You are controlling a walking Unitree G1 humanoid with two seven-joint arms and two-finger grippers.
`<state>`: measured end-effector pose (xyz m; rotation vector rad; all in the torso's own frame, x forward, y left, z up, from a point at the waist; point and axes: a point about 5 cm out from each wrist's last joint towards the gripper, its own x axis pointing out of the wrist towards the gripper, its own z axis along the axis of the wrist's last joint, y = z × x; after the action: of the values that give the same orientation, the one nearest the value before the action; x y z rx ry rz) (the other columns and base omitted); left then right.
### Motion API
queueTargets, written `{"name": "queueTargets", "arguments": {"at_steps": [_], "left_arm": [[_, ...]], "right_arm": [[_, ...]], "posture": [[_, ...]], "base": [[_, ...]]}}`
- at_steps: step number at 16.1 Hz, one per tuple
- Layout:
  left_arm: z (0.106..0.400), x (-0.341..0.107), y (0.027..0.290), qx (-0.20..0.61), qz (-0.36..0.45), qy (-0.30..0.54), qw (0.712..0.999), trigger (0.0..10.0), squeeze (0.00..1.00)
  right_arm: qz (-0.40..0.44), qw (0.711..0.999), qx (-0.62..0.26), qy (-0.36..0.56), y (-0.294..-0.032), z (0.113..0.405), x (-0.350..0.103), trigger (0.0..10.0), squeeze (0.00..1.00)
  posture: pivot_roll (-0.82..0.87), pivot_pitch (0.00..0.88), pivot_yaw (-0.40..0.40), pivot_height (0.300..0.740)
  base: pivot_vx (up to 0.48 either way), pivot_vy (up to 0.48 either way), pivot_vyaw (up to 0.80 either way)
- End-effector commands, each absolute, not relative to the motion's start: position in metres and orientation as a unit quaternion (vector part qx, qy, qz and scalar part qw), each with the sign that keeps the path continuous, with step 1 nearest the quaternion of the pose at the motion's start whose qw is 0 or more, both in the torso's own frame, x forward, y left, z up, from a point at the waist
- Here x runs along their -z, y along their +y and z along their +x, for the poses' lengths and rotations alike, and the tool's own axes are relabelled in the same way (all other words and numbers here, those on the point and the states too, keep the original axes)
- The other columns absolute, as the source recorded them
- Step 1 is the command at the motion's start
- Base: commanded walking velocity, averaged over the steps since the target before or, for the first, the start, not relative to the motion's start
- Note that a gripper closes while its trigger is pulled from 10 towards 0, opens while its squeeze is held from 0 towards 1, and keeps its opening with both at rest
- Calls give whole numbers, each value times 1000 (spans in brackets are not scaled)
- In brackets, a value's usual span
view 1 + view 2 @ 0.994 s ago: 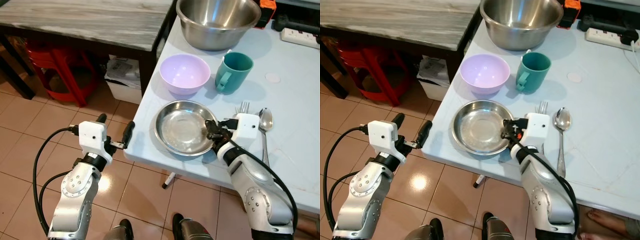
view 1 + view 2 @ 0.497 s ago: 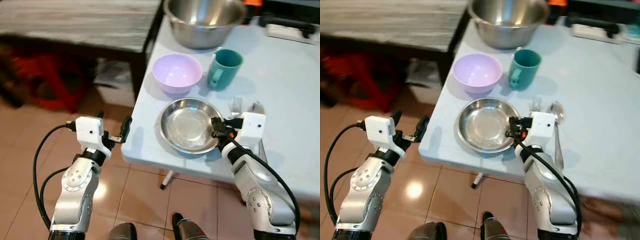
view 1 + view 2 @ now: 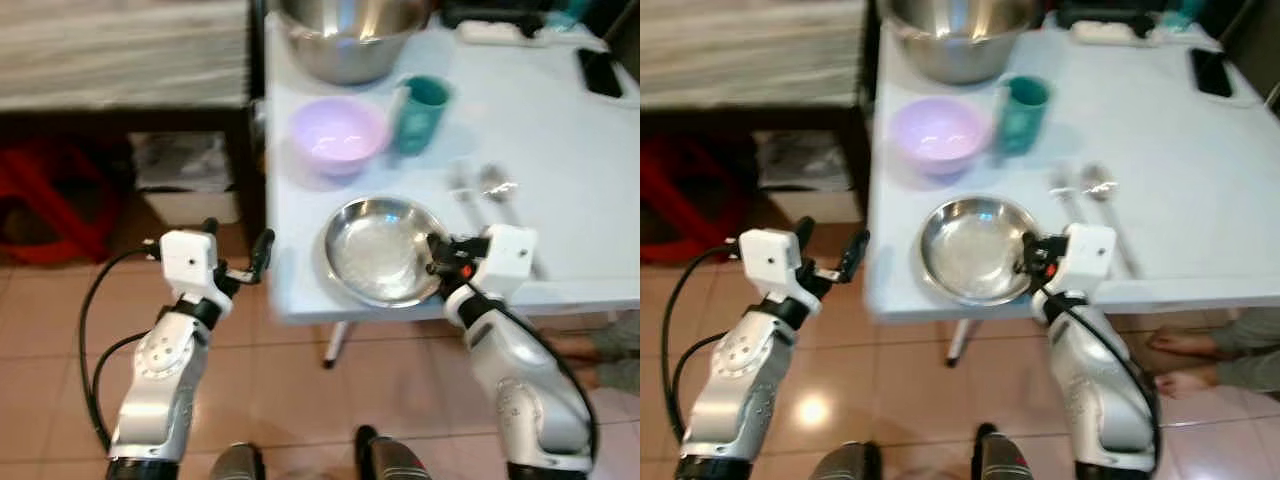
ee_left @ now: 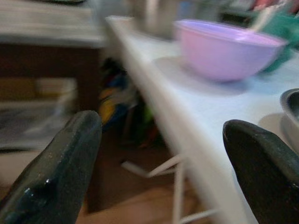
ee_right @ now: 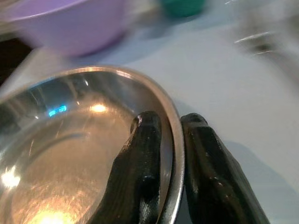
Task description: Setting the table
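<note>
- While our right gripper [image 5: 170, 140] pinches the steel plate [image 3: 385, 250] rim, one finger sits inside, one outside.
- Our left gripper [image 3: 235, 265] hangs open, empty, off the table [image 3: 560, 140] edge.

left hand [image 3: 235, 262]: fingers spread, raised (arm bent) | right hand [image 5: 168, 154]: fingers pinched together

The plate [image 3: 382, 250] and big bowl [image 3: 345, 35] are shiny metal. The purple bowl [image 3: 338, 135] looks like smooth plastic. The worktop [image 3: 560, 170] is matt white; the fingers [image 5: 142, 172] are glossy black.

Head eyes look down on the table [image 3: 560, 150]; wrist views sit close at its edge.
</note>
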<state>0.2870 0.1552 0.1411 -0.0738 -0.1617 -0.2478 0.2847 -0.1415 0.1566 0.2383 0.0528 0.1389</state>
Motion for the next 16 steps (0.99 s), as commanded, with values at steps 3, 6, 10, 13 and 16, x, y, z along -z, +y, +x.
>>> {"name": "queueTargets", "arguments": {"at_steps": [3,6,10,13,16], "left_arm": [[286,-139,154,117,-37,-78,989,10000,0],[287,-139,153,117,-39,-79,989,10000,0],[287,-139,152,115,-43,-81,989,10000,0],[287,-139,151,114,-43,-81,989,10000,0],[288,-139,150,113,-43,-81,989,10000,0]], "right_arm": [[108,991,-74,8,-142,284,-161,10000,0],[102,992,-76,-4,-141,284,-164,10000,0],[99,992,-74,-9,-142,284,-165,10000,0],[97,993,-70,-12,-144,284,-166,10000,0],[94,993,-67,-16,-144,285,-166,10000,0]], "posture": [[-156,239,6,740],[-157,238,7,740],[-158,238,5,740],[-160,239,5,740],[-162,239,7,740]], "base": [[0,407,0],[0,409,160],[0,409,488],[0,409,425],[0,411,142]]}}
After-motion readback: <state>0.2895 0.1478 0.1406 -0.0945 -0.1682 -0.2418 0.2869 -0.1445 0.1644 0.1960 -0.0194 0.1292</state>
